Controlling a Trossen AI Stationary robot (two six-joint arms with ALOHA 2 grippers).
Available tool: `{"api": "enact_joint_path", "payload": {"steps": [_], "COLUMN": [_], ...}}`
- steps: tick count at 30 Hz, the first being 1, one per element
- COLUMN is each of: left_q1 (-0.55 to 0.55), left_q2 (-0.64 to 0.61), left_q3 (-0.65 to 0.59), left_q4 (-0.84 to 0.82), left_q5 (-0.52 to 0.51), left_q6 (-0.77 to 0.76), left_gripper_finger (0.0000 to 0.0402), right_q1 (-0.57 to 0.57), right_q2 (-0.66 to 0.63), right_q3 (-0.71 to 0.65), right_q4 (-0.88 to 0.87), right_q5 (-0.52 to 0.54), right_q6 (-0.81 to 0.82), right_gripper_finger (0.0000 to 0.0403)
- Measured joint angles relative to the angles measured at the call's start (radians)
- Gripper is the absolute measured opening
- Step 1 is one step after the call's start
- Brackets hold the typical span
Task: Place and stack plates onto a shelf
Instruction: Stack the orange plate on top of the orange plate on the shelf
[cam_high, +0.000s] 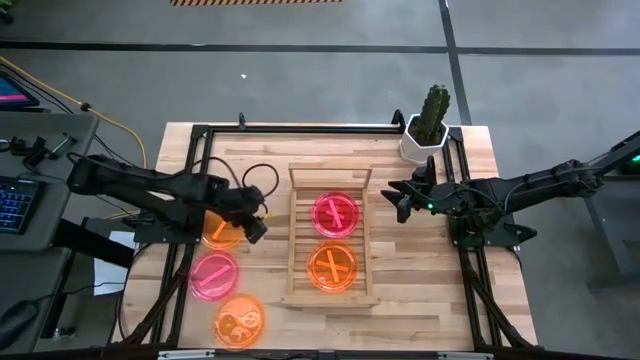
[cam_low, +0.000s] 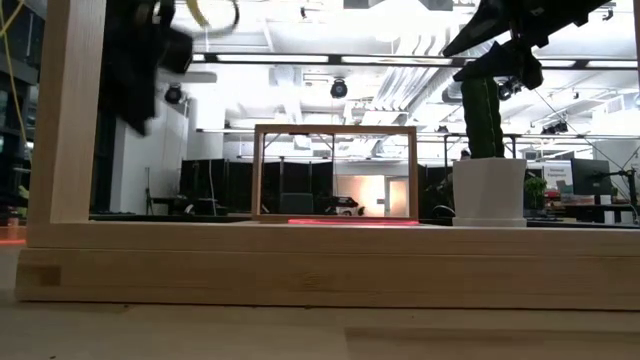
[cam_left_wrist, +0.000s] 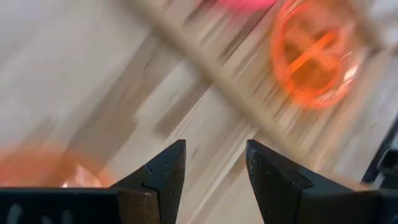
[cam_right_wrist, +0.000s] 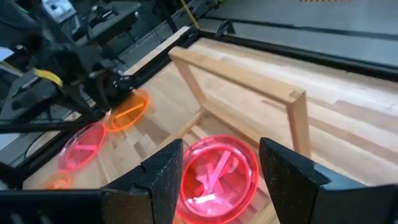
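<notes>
Shelf (cam_high: 329, 245) in tabletop middle, pink plate (cam_high: 335, 213) and orange plate (cam_high: 332, 266) already on slats. Three plates wait at 9 o'clock of shelf. Left gripper (cam_high: 256, 218) over top orange one (cam_high: 221, 231), jaws open, empty, ready to grab. Right gripper (cam_high: 397, 197) at 3 o'clock, jaws wide, waiting.

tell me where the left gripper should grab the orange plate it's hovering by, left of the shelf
Probably by the rim. The orange plate lies flat on the table, so only its thin edge gives the fingers something to pinch. The open left gripper is over its shelf-side edge, so coming down there from above looks easiest, clear of the shelf.
</notes>
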Motion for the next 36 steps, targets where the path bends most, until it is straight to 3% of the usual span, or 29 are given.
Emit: {"api": "enact_joint_path", "payload": {"steps": [4, 8, 11, 14, 18, 26, 30, 36], "left_q1": [0.104, 0.199, 0.245, 0.269, 0.266, 0.129, 0.068, 0.040], "left_q2": [0.040, 0.107, 0.183, 0.251, 0.291, 0.301, 0.301, 0.300], "left_q3": [0.000, 0.022, 0.088, 0.140, 0.152, 0.099, 0.016, -0.085], "left_q4": [-0.135, -0.202, -0.263, -0.307, -0.295, -0.267, -0.229, -0.192], "left_q5": [0.143, 0.167, 0.090, -0.102, -0.276, -0.352, -0.346, -0.272], "left_q6": [0.006, 0.086, 0.139, 0.160, -0.061, -0.514, -0.678, -0.752], "left_gripper_finger": [0.0156, 0.0156, 0.0156, 0.0156, 0.0156, 0.0156, 0.0156, 0.0156], "right_q1": [0.000, 0.000, 0.000, 0.000, 0.000, 0.000, 0.000, 0.000], "right_q2": [0.000, 0.005, 0.015, 0.029, 0.046, 0.067, 0.067, 0.067], "right_q3": [0.000, 0.000, 0.000, 0.000, 0.000, 0.000, 0.000, 0.000], "right_q4": [-0.009, -0.011, -0.014, -0.008, -0.014, -0.018, -0.023, -0.030], "right_q5": [0.031, 0.041, 0.039, 0.038, 0.021, 0.008, 0.008, 0.008], "right_q6": [0.010, 0.016, 0.016, 0.016, 0.016, 0.016, 0.016, 0.016], "right_gripper_finger": [0.0195, 0.0195, 0.0195, 0.0195, 0.0195, 0.0195, 0.0195, 0.0195]}}
